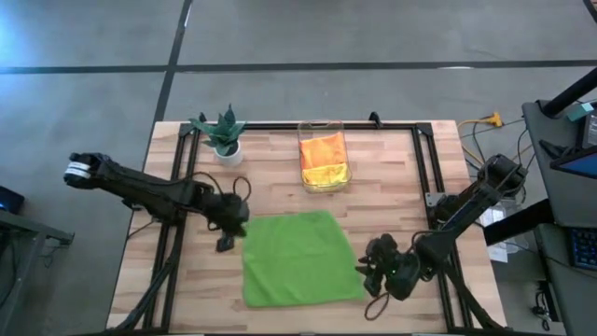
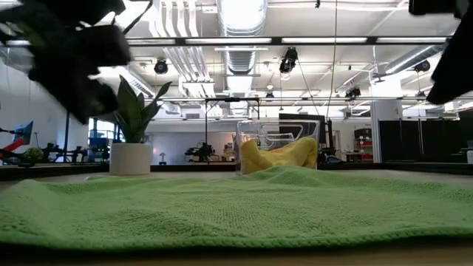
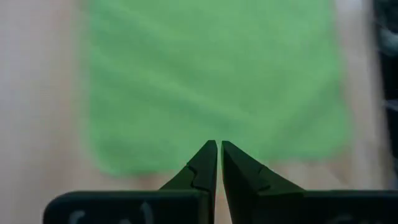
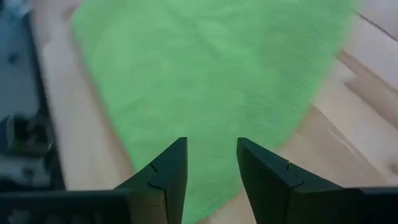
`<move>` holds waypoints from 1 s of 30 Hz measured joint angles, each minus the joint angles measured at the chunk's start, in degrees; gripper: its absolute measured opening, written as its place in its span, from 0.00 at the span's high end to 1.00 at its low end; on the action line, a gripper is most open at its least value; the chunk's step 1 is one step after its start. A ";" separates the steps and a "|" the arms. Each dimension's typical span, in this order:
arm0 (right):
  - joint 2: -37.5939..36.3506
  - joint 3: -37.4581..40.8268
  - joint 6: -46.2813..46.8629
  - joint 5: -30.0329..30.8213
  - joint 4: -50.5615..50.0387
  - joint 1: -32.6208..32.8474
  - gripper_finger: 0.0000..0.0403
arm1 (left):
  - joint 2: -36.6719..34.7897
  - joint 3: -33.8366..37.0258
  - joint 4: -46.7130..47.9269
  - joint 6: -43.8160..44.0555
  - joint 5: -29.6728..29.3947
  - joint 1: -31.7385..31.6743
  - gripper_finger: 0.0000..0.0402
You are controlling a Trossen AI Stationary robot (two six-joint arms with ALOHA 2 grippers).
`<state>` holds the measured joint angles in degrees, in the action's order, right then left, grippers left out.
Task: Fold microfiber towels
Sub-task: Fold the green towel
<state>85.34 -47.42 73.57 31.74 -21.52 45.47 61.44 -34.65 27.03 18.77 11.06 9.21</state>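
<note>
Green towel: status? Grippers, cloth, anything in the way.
Left gripper shut, empty, off the green towel's left edge. Right gripper open at its right edge. Towel flat, unfolded. Nothing in the way.

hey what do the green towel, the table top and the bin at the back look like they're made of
Green towel: soft looped microfiber-like cloth, matte; a nubbly pile shows in the low view. Table top: light wood planks, visible seams and grain, probably sealed. Bin: clear, likely plastic; the orange and yellow cloths show through its walls.
</note>
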 joint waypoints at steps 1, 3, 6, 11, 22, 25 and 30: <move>0.00 0.00 -3.74 -0.50 1.29 0.01 0.67 | -0.53 0.96 -0.23 0.46 3.15 0.97 0.98; 0.00 0.00 -10.87 -1.63 3.41 0.31 0.66 | -1.38 2.59 -1.71 1.85 7.06 4.49 0.98; 0.00 0.00 -18.64 -4.53 4.37 0.76 0.66 | -1.39 4.03 -1.62 5.27 4.27 13.66 1.00; 0.00 0.32 -23.02 -11.22 4.09 0.76 0.67 | 1.31 3.91 -10.29 16.36 -12.08 32.34 1.00; 0.04 2.25 -22.67 -14.20 4.01 2.24 0.67 | 30.28 -19.30 -11.36 25.67 -30.82 47.15 1.00; 0.04 3.52 -22.45 -14.22 3.93 3.07 0.68 | 40.20 -28.95 -2.42 27.32 -34.23 45.56 1.00; 0.04 5.09 -19.09 -14.22 3.93 4.58 0.68 | 51.93 -37.93 -1.49 32.79 -35.01 42.10 1.00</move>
<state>85.38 -42.33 54.48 17.52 -17.59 50.06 113.37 -72.58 25.54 51.56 -23.95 51.31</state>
